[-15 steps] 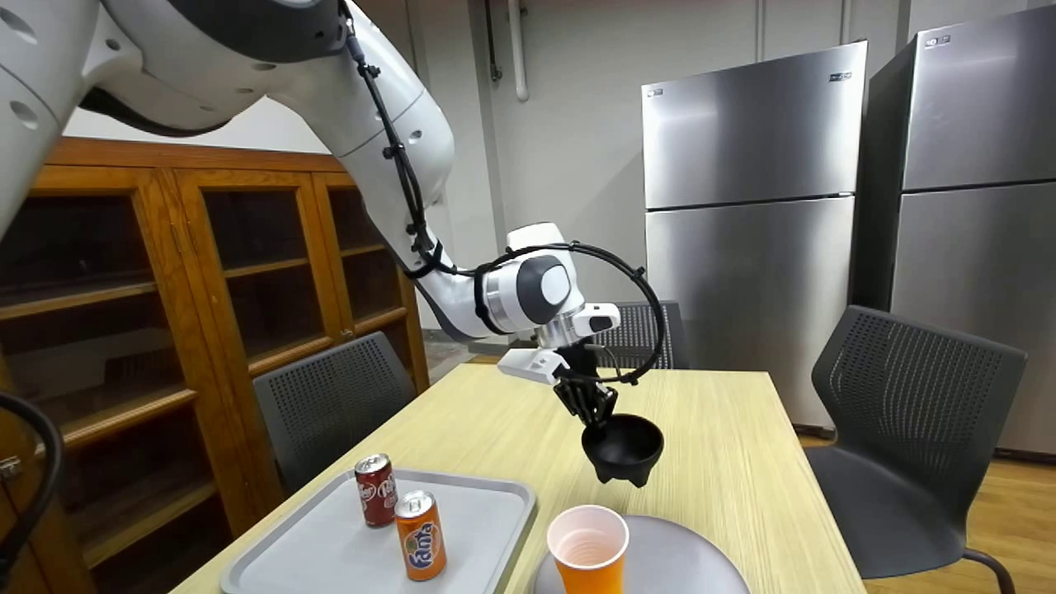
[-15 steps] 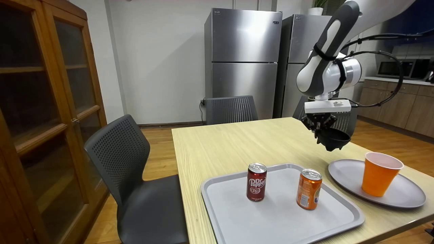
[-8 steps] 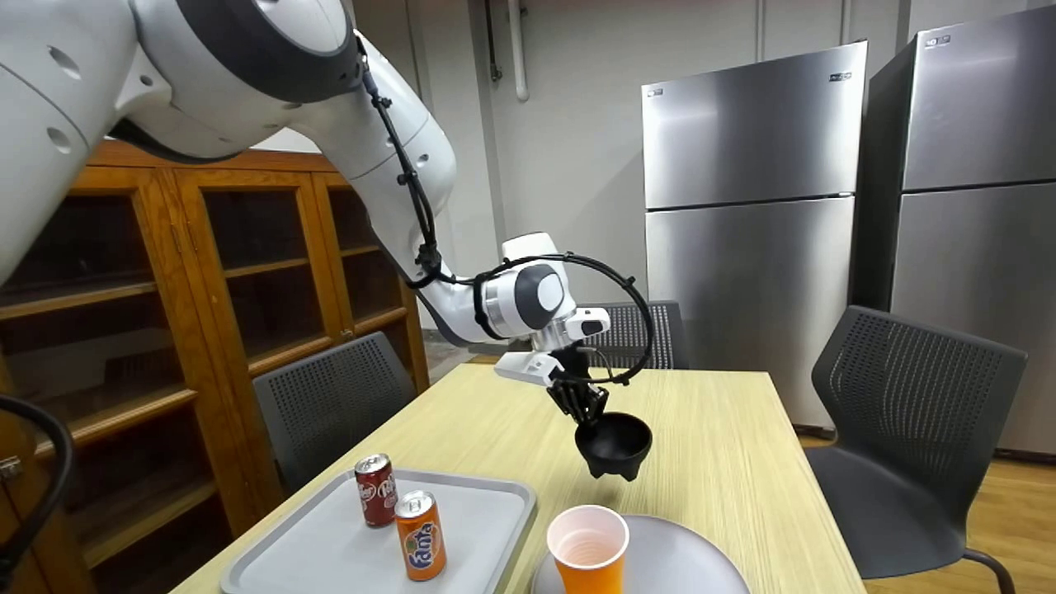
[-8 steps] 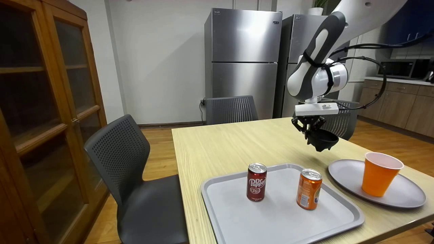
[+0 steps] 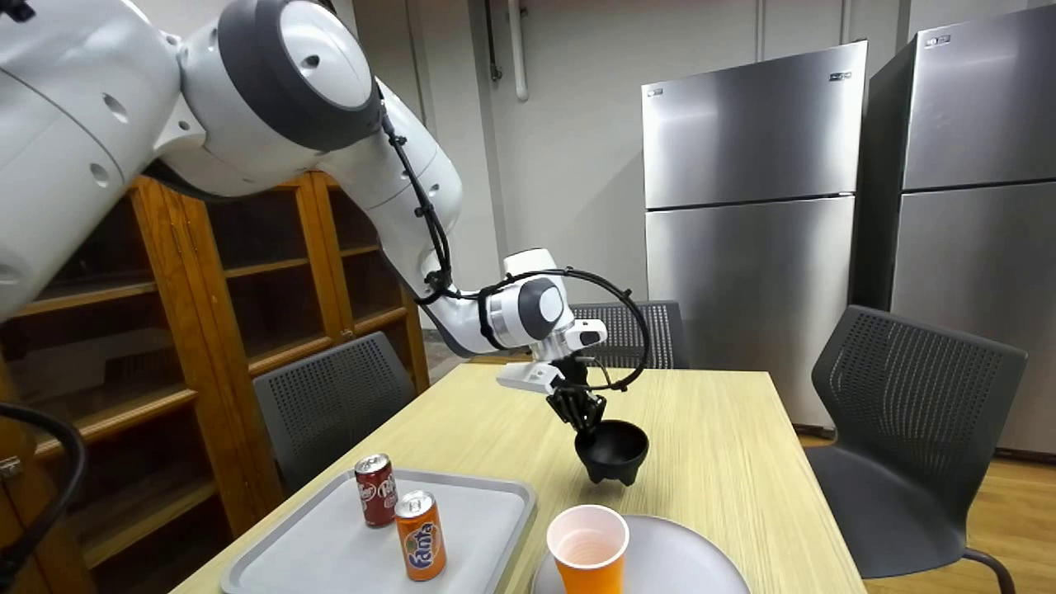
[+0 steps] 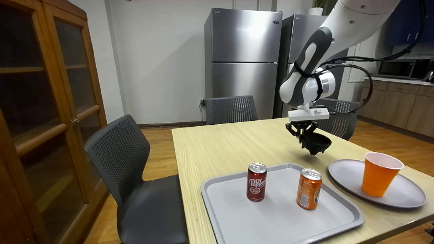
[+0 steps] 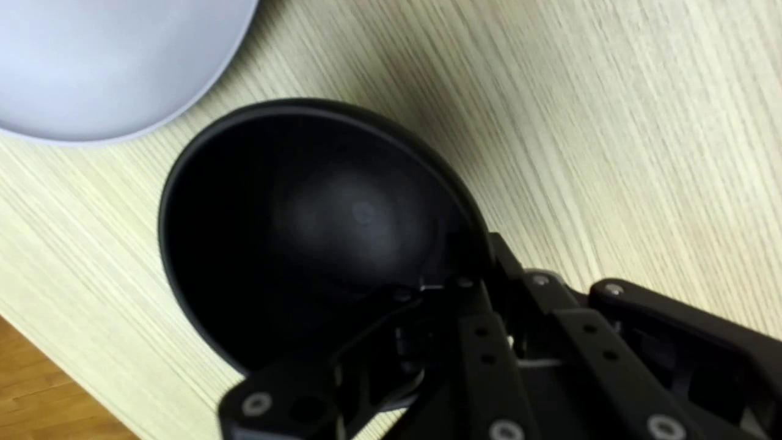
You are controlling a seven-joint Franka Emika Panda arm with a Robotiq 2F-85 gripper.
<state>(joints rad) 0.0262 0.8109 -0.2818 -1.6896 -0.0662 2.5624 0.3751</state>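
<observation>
one black bowl (image 7: 293,201) hangs from my gripper (image 7: 486,263), and from this far end i read the jaws as closed on its wall: in the wrist view one jaw sits inside the rim and its mate outside. i have the bowl low over a pale wooden table (image 6: 230,145), its mouth up and a little tilted, its stubby feet pointing down. whether those feet touch the wood, i can't tell from here.

near the bowl but apart from it lies a round grey plate (image 6: 346,176), and on that stands an orange cup (image 6: 378,176), upright, with a pale inside. close by the plate i see a grey tray (image 6: 278,220) carrying two upright cans: a dark red dr pepper can (image 6: 256,183) and an orange fanta can (image 5: 421,536), near each other without touching. in both exterior views the bowl is farther back than the cup and outside the tray. past the table my feed gives me dark chairs (image 6: 232,110) with perforated backs and steel fridges (image 5: 751,264), and off to a side a wooden cabinet (image 6: 39,139) with glass doors.
</observation>
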